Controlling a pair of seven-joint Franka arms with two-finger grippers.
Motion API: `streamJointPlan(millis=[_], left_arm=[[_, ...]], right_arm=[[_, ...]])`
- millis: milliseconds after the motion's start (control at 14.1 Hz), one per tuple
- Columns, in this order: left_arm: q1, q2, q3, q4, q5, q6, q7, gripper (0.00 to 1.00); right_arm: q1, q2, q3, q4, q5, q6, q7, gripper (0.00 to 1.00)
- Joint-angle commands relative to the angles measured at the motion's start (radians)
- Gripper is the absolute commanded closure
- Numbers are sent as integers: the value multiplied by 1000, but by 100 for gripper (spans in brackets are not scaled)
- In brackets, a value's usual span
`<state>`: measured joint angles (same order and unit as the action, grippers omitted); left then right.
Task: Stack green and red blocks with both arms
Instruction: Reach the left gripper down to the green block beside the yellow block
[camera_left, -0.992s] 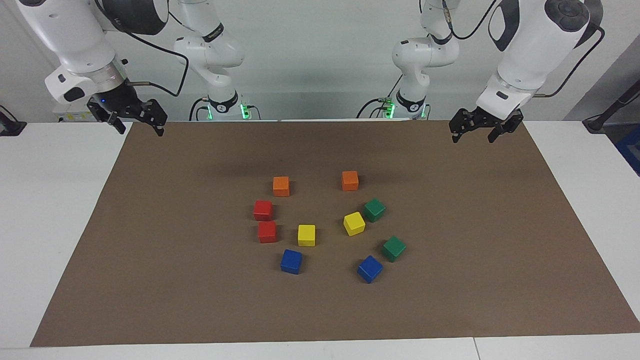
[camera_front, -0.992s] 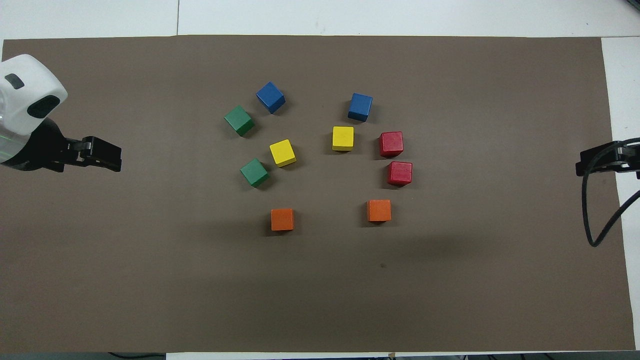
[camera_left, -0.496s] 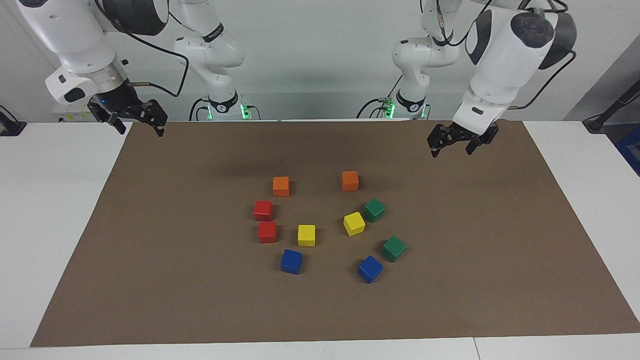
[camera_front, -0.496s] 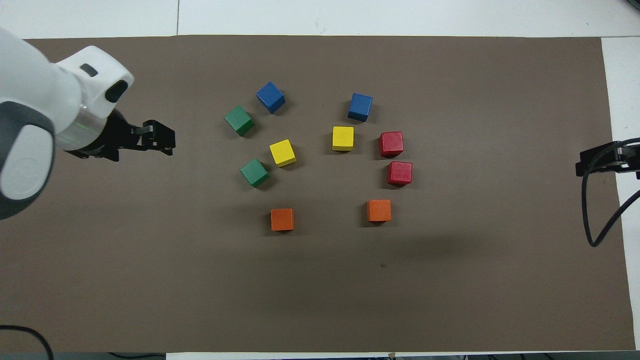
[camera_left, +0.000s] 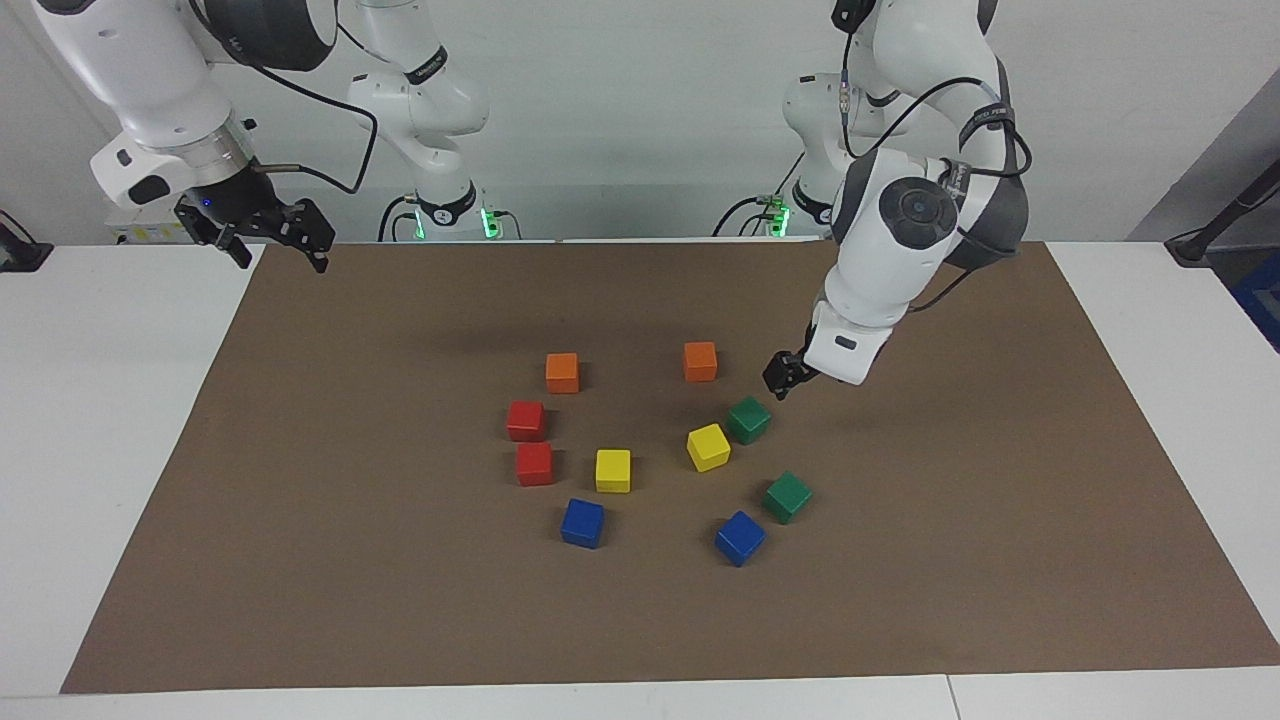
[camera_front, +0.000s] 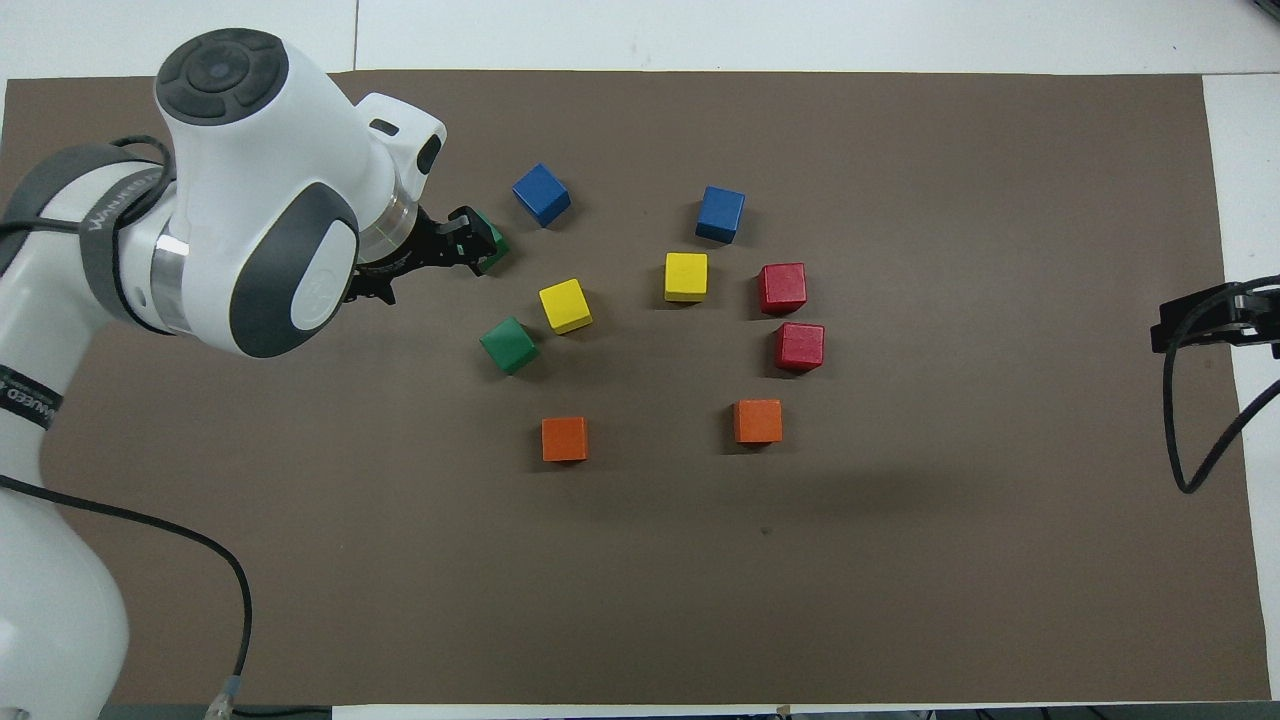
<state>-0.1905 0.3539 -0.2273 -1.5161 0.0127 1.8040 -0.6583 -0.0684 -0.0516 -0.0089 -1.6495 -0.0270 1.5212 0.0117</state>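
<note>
Two green cubes lie on the brown mat toward the left arm's end, one nearer to the robots (camera_left: 748, 419) (camera_front: 509, 345) and one farther (camera_left: 788, 497) (camera_front: 492, 247). Two red cubes (camera_left: 526, 420) (camera_left: 534, 464) sit side by side toward the right arm's end, also in the overhead view (camera_front: 782, 288) (camera_front: 800, 346). My left gripper (camera_left: 781, 377) (camera_front: 463, 241) hangs in the air over the green cubes. From overhead it covers part of the farther one, and it touches none. My right gripper (camera_left: 282, 258) (camera_front: 1195, 322) waits open and empty over the mat's side edge.
Among the cubes lie two orange ones (camera_left: 562, 372) (camera_left: 700, 361), two yellow ones (camera_left: 613, 470) (camera_left: 708, 447) and two blue ones (camera_left: 582, 523) (camera_left: 740, 538). The nearer yellow cube lies close to the nearer green cube. The brown mat (camera_left: 400, 600) covers most of the white table.
My left arm has swung in from the mat's edge and come down over the green cubes. No cube has moved. The right arm has stayed still.
</note>
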Motion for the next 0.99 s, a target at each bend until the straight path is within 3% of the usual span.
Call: streamJointPlan(millis=[0,142,283,921], left_arm=[[-27,-3,13,-30,12,40,-75,0],[-50,36,13,-39,15,67,-166,0],[-72,39,13,-128,30,148,-242,0],[-66,20,11,-239,30,241,-260,0]], right_arm=[[-10,-22,9,-26,5,2,16,0],[-8,-22,9,-32,5,4,19,0],[-10,-22,9,-55,7,45,18,0],[6,-7,13,-99,9,119,34,0]])
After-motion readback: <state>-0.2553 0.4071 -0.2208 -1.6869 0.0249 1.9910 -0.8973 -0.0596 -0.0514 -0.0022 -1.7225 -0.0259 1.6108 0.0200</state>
